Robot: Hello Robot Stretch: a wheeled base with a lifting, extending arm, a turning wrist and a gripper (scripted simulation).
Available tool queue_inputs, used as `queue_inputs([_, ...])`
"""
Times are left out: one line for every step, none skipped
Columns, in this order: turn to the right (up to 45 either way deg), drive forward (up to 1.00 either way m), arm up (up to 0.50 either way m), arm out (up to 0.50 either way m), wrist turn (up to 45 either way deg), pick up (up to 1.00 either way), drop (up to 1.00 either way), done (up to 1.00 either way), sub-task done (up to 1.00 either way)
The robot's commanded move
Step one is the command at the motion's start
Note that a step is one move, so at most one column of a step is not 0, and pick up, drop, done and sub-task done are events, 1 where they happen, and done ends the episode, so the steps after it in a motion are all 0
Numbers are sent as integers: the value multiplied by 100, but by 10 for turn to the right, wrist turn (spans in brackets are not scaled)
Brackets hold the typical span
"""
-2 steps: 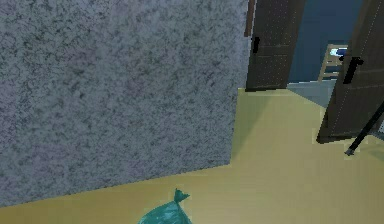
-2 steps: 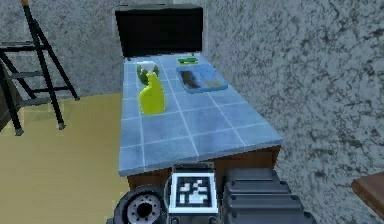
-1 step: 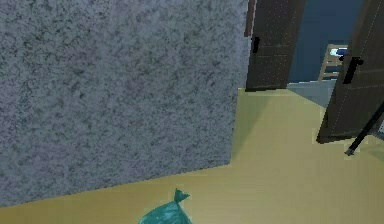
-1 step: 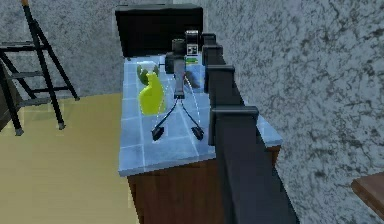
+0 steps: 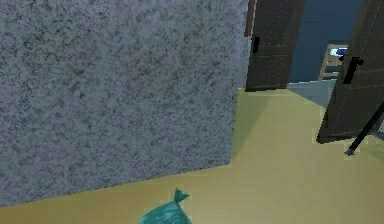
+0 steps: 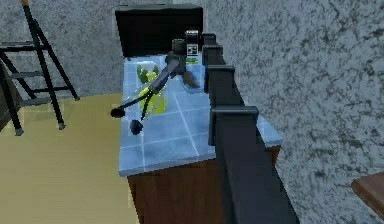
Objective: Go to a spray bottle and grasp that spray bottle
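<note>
While the Stretch robot's dark arm (image 6: 235,140) lies stretched across a blue-tiled counter (image 6: 175,150), its gripper (image 6: 129,118) shows at the middle of the countertop, thin fingers (image 6: 124,108) angled toward the counter's left edge as the arm side view frames it. A yellow-green object (image 6: 153,91), by its colour and long shape probably the spray bottle, lies on the tiles at the gripper, between the counter's middle and its far end. A second greenish patch (image 6: 145,72) sits just beyond it toward that far end, and which of the two is the bottle cannot be settled. How the fingers are set, and whether they hold anything, cannot be told, because the object rests on the counter right where they are. A black box (image 6: 155,30) stands at the counter's far end, and a dark folding ladder (image 6: 40,65) stands on the floor off the counter's left side. The chief risk appears to be a lift made without a true hold, which would leave the object on the tiles or drag it. With the object lying long and slanted toward the counter's left edge, a sideways nudge from a finger could roll it off to the floor beside the ladder. Reaching farther toward the counter's far end could knock the black box, and turning the base with the arm this low could sweep everything off the countertop.
</note>
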Motion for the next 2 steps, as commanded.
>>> queue_inputs([0, 0, 0, 0, 450, 0, 0, 0, 0])
queue_inputs([0, 0, 0, 0, 180, 0, 0, 0, 0])
